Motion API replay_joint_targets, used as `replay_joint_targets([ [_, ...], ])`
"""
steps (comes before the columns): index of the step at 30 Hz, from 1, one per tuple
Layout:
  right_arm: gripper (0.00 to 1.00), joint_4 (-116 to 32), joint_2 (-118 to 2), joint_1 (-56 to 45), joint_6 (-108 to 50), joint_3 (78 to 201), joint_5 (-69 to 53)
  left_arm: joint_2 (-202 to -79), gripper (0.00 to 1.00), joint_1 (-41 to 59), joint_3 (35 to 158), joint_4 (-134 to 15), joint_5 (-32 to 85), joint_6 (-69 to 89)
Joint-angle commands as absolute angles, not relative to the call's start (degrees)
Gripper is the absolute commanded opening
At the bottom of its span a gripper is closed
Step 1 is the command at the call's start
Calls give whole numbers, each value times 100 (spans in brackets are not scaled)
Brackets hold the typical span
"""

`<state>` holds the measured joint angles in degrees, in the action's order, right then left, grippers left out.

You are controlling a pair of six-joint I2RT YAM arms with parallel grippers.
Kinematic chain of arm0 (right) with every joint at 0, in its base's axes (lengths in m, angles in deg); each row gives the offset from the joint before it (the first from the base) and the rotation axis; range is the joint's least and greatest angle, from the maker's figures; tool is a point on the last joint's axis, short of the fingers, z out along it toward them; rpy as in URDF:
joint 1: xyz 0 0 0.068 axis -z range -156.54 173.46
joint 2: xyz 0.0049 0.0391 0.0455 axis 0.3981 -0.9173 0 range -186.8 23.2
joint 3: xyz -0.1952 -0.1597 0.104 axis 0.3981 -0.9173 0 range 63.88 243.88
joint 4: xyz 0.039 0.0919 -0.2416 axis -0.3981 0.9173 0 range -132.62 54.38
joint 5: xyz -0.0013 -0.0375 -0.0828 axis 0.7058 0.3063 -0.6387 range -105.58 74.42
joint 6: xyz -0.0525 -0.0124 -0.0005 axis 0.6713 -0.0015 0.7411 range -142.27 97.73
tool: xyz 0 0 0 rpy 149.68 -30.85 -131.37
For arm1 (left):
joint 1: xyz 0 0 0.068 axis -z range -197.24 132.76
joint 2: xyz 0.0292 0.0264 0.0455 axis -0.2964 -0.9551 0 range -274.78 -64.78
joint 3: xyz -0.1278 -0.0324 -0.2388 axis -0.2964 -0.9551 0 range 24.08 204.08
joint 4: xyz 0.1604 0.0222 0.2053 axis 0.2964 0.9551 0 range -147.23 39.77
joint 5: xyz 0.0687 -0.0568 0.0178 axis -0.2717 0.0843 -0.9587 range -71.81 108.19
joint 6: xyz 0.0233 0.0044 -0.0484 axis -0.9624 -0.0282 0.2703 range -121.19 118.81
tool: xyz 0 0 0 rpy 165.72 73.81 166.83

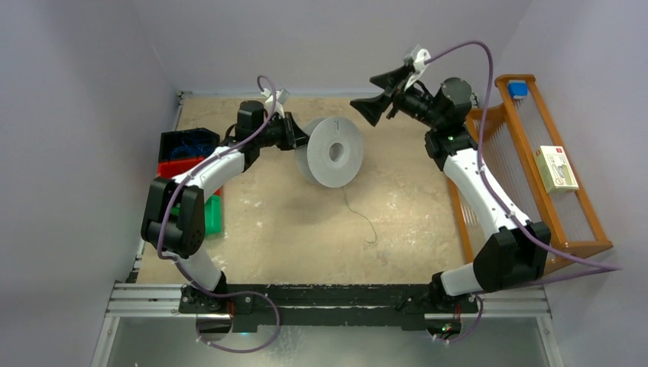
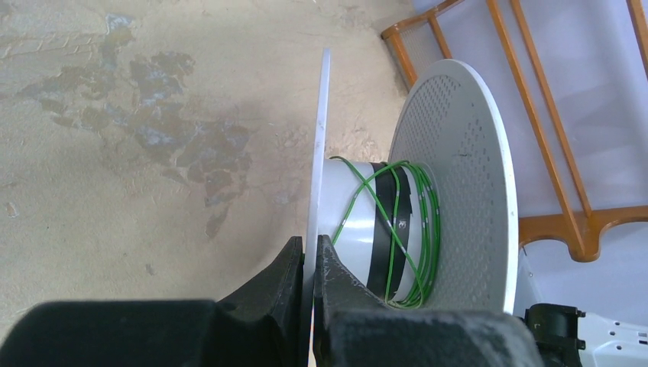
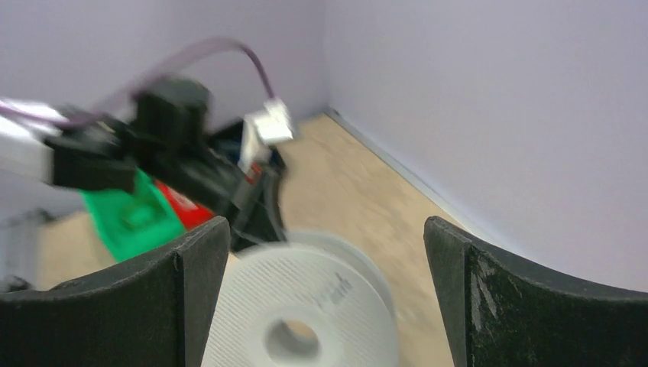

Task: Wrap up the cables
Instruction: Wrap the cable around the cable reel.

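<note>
The left gripper (image 2: pixel 309 256) pinches the thin rim of the round pale grey plastic spool (image 2: pixel 458 191). The thin green cable (image 2: pixel 397 229) loops round its smooth middle. The right gripper (image 1: pixel 376 95) hangs spread wide in the air, apart from the spool, over the rough sandy table (image 1: pixel 306 229).

arm shells (image 1: pixel 221 162): white, rounded
joints (image 1: pixel 183 222): black blocks
purple arm cables (image 1: pixel 480 53): one per arm, thin loops
gripper fingers (image 3: pixel 497 306): matte black, wedge-shaped
wrist camera mounts (image 1: pixel 416 57): small, white

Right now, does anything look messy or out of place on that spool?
Yes. The green cable crosses itself in loose, uneven loops around the spool, and a thin tail lies unwound on the table in front of it.
</note>
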<state>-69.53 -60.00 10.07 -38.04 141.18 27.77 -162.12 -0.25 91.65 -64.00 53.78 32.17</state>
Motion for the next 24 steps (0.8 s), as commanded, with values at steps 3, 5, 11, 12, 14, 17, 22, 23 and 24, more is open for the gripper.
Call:
replay_joint_targets([
  [3, 99, -5004, -5657, 1076, -694, 13251, 1895, -15856, 0, -54, 9237, -6820, 5479, 3159],
  [5, 98, -4238, -5639, 1073, 98, 13227, 2038, -15863, 0, -54, 9224, -6821, 5385, 3168],
  [11, 93, -2713, -5378, 916, 2038, 12496, 1976, -15917, 0, -101, 9236, -6831, 5271, 3181],
  [12, 92, -2546, -5350, 874, 2259, 12368, 1886, -15923, 0, -118, 9245, -6831, 5260, 3178],
  [14, 90, -2264, -5333, 765, 2626, 12149, 1669, -15918, 0, -156, 9239, -6831, 5253, 3191],
  [17, 89, -1762, -5442, 600, 3115, 11950, 1487, -15896, 0, -199, 9192, -6854, 5222, 3194],
  [22, 88, -1142, -5625, 229, 3558, 11785, 1383, -15876, 0, -236, 9172, -6885, 5178, 3181],
  [23, 88, -1102, -5606, 126, 3576, 11741, 1359, -15874, 0, -239, 9175, -6885, 5170, 3176],
  [24, 88, -1104, -5586, 16, 3577, 11705, 1319, -15869, 0, -239, 9168, -6883, 5164, 3169],
])
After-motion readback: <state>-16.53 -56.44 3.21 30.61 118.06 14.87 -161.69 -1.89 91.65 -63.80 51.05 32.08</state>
